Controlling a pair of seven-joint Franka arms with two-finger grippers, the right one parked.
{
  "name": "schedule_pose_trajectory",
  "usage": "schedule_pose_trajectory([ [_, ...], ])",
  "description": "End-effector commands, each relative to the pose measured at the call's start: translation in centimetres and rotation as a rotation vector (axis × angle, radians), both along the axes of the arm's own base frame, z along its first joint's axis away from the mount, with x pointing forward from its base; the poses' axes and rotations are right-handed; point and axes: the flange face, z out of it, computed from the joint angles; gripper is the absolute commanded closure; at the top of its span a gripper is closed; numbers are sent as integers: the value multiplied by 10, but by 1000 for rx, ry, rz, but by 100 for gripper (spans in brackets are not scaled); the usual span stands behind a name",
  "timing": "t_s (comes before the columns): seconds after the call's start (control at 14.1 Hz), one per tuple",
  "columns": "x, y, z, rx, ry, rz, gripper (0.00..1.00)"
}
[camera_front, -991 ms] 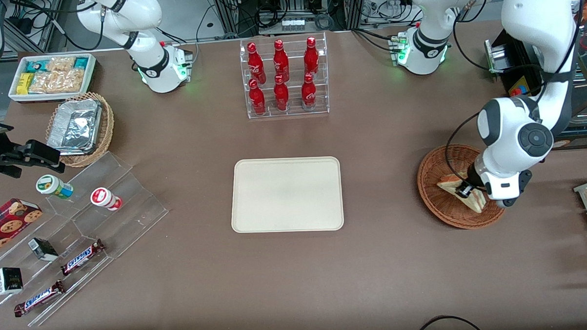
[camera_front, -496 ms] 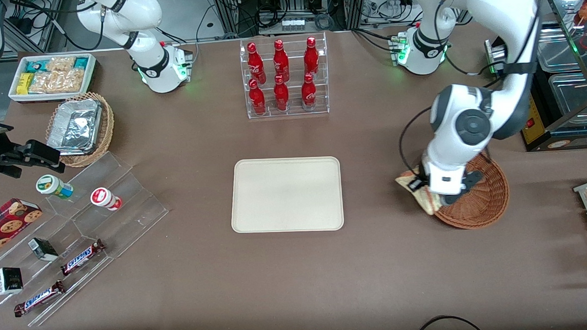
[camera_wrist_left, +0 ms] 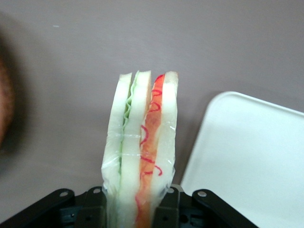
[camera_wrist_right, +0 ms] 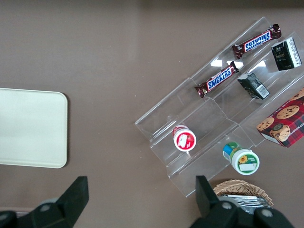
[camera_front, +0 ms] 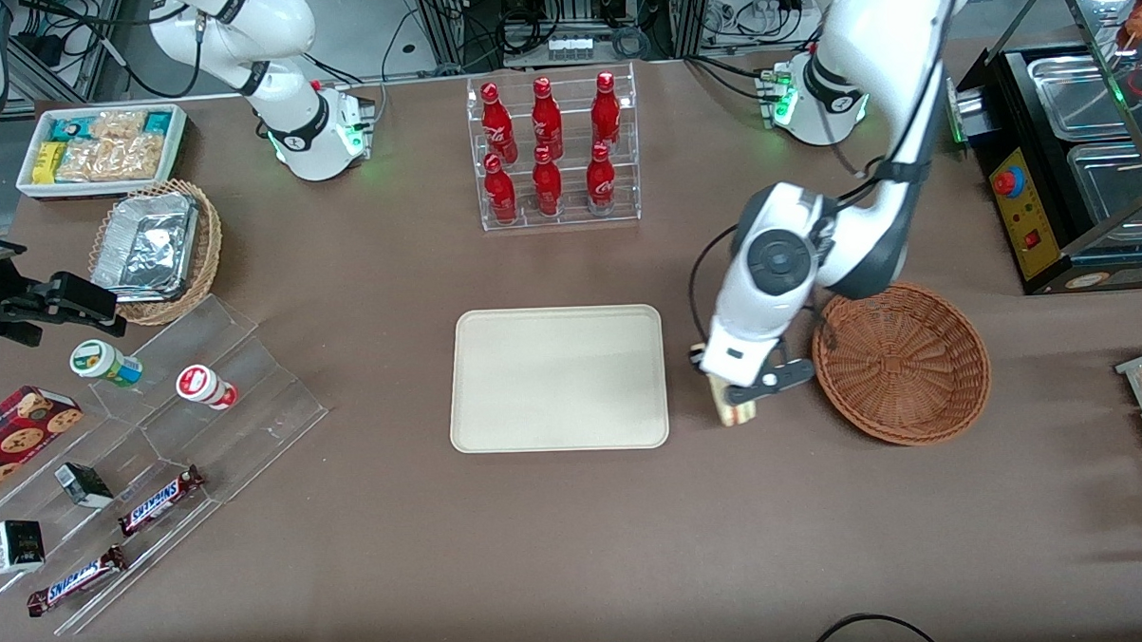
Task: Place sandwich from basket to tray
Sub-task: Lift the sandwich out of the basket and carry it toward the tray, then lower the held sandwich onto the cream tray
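Observation:
My left gripper (camera_front: 731, 399) hangs above the table between the basket (camera_front: 902, 363) and the tray (camera_front: 558, 378), shut on the sandwich (camera_front: 734, 411). In the left wrist view the sandwich (camera_wrist_left: 142, 147) stands upright between the fingers (camera_wrist_left: 167, 209), wrapped in clear film, its green and red filling layers facing the camera. A corner of the cream tray (camera_wrist_left: 247, 156) lies just beside it. The reddish-brown wicker basket holds nothing.
A clear rack of red bottles (camera_front: 554, 151) stands farther from the front camera than the tray. Toward the parked arm's end lie a tan basket with a foil container (camera_front: 155, 248), a white snack bin (camera_front: 101, 147) and an acrylic stand with candy bars (camera_front: 159, 502).
The left arm has lifted the sandwich out of the basket and carried it sideways toward the tray; it now hangs past the basket's rim, close to the tray's edge.

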Motion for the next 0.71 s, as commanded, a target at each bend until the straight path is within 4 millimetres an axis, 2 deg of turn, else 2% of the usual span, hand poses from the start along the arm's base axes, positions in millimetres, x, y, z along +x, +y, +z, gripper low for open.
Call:
schedule_pose_trajectory([
  [0.0, 1, -38, -5, 2, -4, -37, 76],
  [0.14, 2, -51, -12, -2, -7, -67, 76],
  [0.28, -2, -81, -16, -33, -5, -161, 74],
  [0.42, -6, -92, -21, -53, 7, -181, 74],
  [0.57, -16, -104, -39, -62, 26, -222, 74],
  [0.64, -15, -108, -48, -78, 7, -224, 75],
])
